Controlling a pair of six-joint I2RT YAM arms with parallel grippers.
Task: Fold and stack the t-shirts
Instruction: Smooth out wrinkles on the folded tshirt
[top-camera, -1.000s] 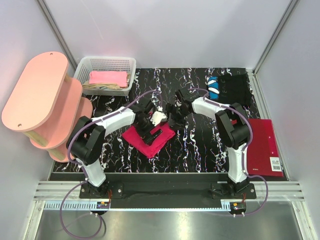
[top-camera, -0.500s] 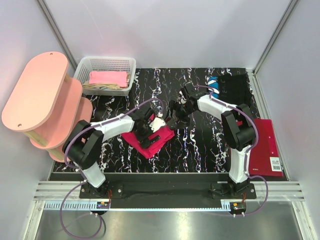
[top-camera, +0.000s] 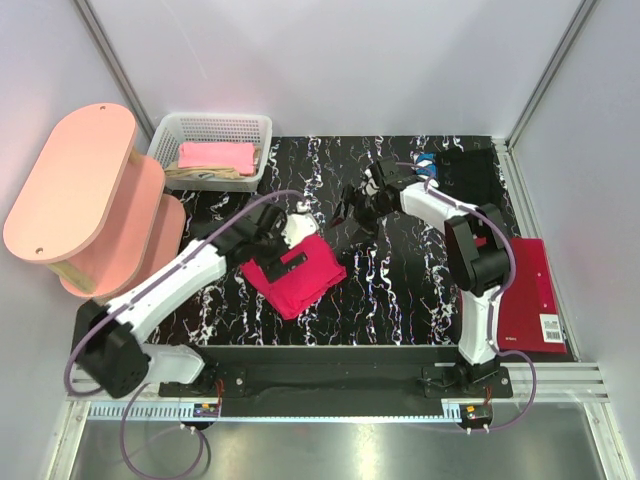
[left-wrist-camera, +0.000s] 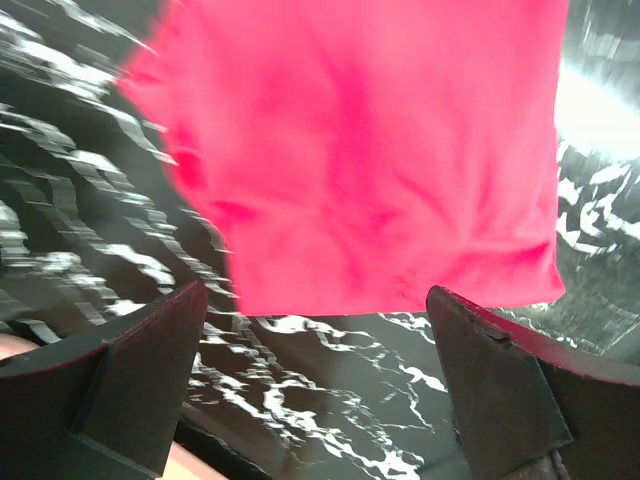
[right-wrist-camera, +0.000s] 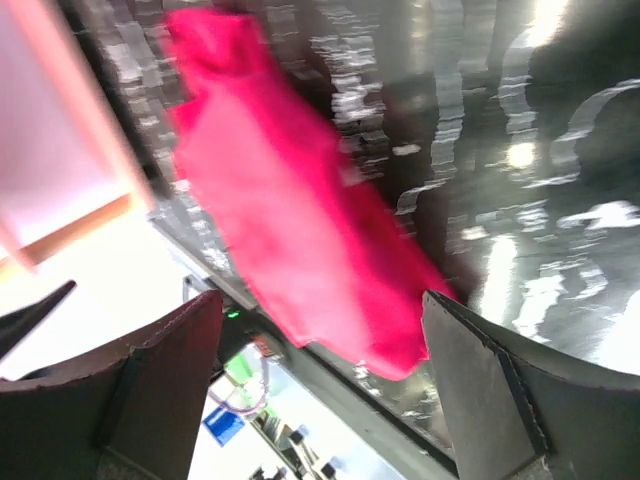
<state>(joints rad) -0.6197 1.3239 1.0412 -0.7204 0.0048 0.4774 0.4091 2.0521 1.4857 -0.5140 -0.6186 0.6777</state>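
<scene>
Showing only overhead: basket (top-camera: 216, 122) holding pink tee (top-camera: 215, 157).

Basket (top-camera: 215, 121) fills the far-left corner; pink shelf (top-camera: 70, 180) crowds the left edge; red shirt (top-camera: 300, 275) covers the middle; desk (top-camera: 400, 290) covered front-right.

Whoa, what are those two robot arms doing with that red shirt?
They are folding t-shirts. The red t-shirt lies folded small on the black marbled table, out in front of both arms. The left gripper and the right gripper hover close to it, jaws open, holding nothing. A black t-shirt lies in the far right corner, and a pink t-shirt sits in the white basket at the far left.
</scene>
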